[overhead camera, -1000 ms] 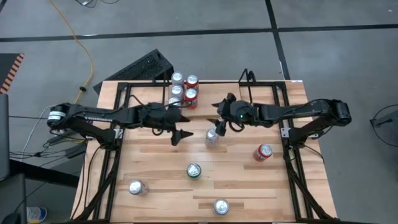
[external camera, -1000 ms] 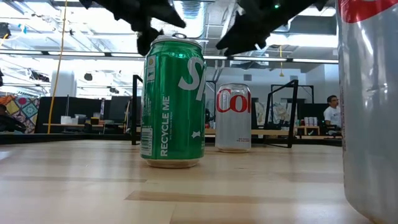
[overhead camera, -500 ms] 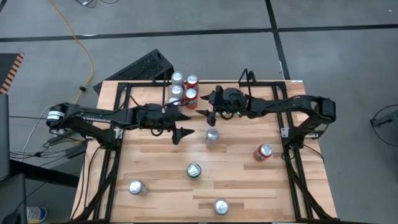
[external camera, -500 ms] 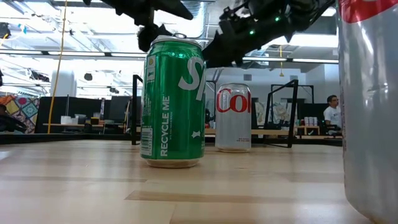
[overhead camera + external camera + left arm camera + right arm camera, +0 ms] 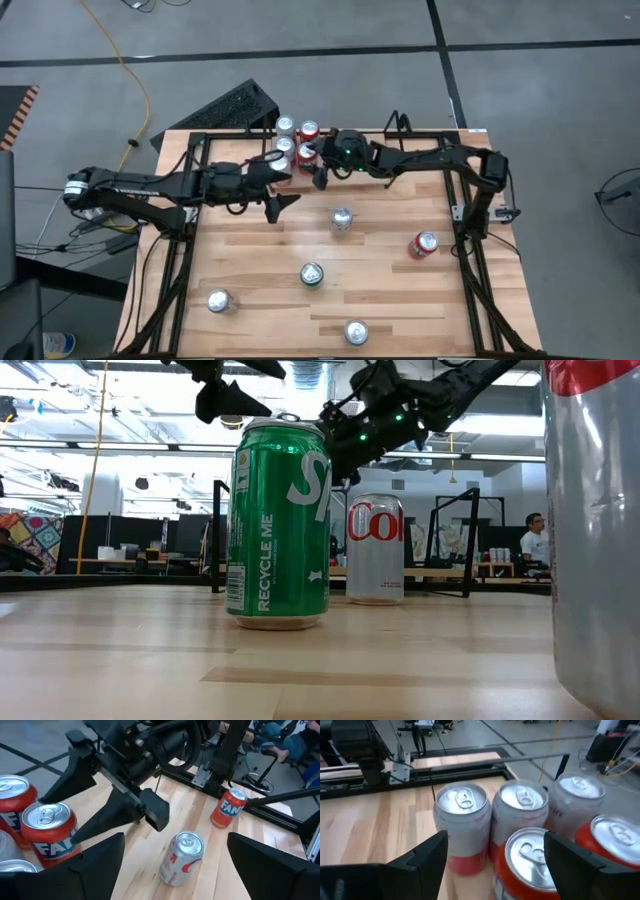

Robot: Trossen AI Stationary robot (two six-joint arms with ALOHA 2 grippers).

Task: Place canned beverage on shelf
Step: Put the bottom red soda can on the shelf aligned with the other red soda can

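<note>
Several red and silver cans [image 5: 295, 143] stand together at the left end of the black wire shelf [image 5: 396, 124] by the table's far edge. My right gripper [image 5: 319, 168] is open just in front of them, and the nearest red can [image 5: 534, 862] shows between its fingers; I cannot tell if they touch. My left gripper [image 5: 282, 186] hangs open and empty beside it. On the table stand a silver can [image 5: 342, 219], a green can [image 5: 312, 273] and two more silver cans [image 5: 219, 301]. A red can [image 5: 423, 245] stands upright at the right.
A black tubular frame [image 5: 470, 250] runs along the table's left and right sides. A big can [image 5: 595, 530] stands close to the low camera. A big black box-like object lies on the floor beyond the far left corner. A person [image 5: 534, 542] sits far behind the table.
My right gripper has swung from above the silver can in the table's middle toward the far left and down, ending at the cans on the shelf. My left gripper has drawn back a little toward the left edge and risen. No can has moved.
</note>
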